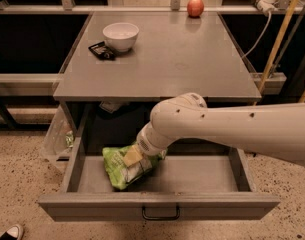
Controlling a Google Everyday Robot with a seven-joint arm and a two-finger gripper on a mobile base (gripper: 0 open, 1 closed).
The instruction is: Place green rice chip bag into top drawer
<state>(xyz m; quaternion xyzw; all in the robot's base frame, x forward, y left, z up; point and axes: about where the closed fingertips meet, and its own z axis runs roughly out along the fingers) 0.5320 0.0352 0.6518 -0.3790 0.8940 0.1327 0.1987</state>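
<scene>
The green rice chip bag (123, 170) lies inside the open top drawer (157, 205), on its left half, touching the drawer floor. My gripper (134, 155) reaches down into the drawer from the right on the white arm and sits on the top of the bag. Its fingers are opening at the bag's upper edge. The drawer is pulled fully out, its dark wire handle (161, 215) facing the camera.
On the grey cabinet top (192, 64) stand a white bowl (121, 36), a small black flat object (101, 50) beside it, and a red apple (195, 7) at the back. A clear plastic bag (57, 139) hangs left of the cabinet. A shoe (9, 232) shows bottom left.
</scene>
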